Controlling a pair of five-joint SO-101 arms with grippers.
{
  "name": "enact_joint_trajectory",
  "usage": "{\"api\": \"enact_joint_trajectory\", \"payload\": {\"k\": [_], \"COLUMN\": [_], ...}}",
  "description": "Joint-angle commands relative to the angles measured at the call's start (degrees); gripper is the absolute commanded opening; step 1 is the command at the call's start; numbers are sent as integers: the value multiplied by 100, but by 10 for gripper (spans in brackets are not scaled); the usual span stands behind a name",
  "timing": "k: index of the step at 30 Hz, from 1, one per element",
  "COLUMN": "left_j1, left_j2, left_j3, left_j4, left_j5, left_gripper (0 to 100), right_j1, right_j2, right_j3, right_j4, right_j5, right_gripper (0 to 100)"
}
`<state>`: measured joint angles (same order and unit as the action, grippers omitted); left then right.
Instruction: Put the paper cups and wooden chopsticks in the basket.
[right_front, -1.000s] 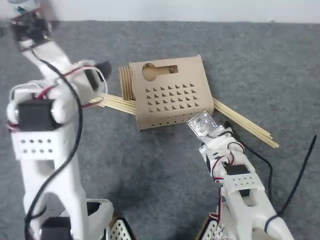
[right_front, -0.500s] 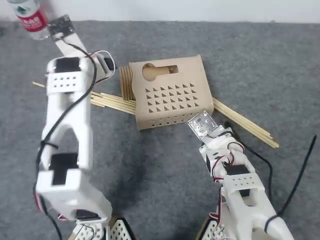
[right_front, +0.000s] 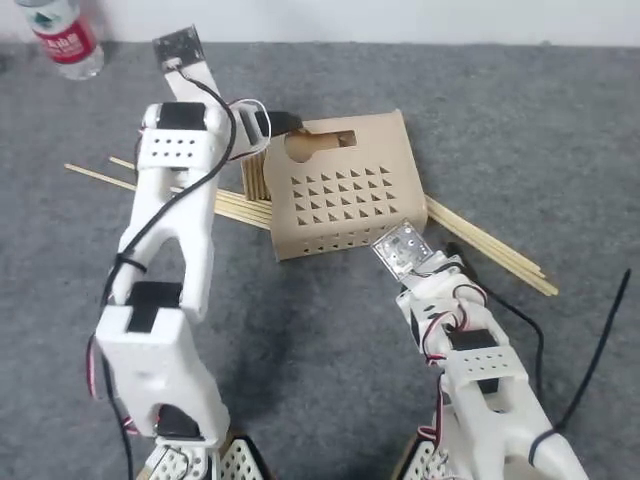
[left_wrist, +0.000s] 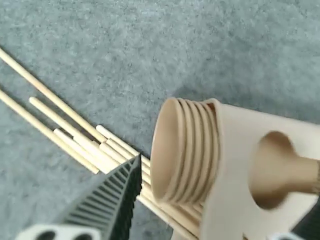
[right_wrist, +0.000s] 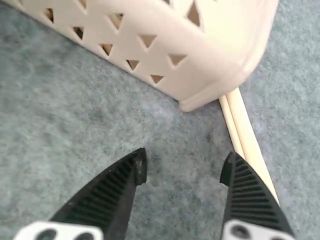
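Paper cups (left_wrist: 182, 150): I see one nested stack lying on its side, rims poking out of the open mouth of the basket (right_front: 340, 190). The basket itself is tipped over on the grey mat (right_front: 300, 330), perforated wall facing up.

Wooden chopsticks (right_front: 490, 245): a loose bundle flat on the mat, passing under the basket and sticking out on both sides. One end fans out beside the cup rims (left_wrist: 65, 125). The other runs past the basket's near corner (right_wrist: 245, 135).

Left gripper (right_front: 278, 122): above the far corner of the basket, by the cup stack. Jaws spread wide and holding nothing. From its wrist camera one ribbed finger (left_wrist: 117, 197) hangs over the chopsticks just beside the cup rims.

Right gripper (right_wrist: 182, 167): low over the mat at the basket's near corner (right_wrist: 235, 75). Jaws parted, nothing between them but mat. One fingertip is just beside the chopsticks, and I cannot tell whether it touches.

Plastic bottle (right_front: 62, 35) at the far edge of the mat, well apart.
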<state>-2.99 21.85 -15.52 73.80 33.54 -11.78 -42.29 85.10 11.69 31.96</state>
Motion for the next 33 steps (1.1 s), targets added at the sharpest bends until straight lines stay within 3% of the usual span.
{"api": "enact_joint_trajectory", "payload": {"k": [1, 30, 33], "left_j1": [18, 677, 791], "left_j2": [308, 1415, 1415], "left_j3": [-242, -1007, -1007], "left_j4": [-352, -589, -589], "left_j5": [62, 62, 62], "left_gripper": [486, 484, 434], "right_j1": [-22, -22, -22], "right_j2": [-84, -84, -84], "right_j3": [-18, -18, -18], "right_j4": [-101, -101, -101], "right_j5": [62, 62, 62], "right_gripper": [252, 252, 252]}}
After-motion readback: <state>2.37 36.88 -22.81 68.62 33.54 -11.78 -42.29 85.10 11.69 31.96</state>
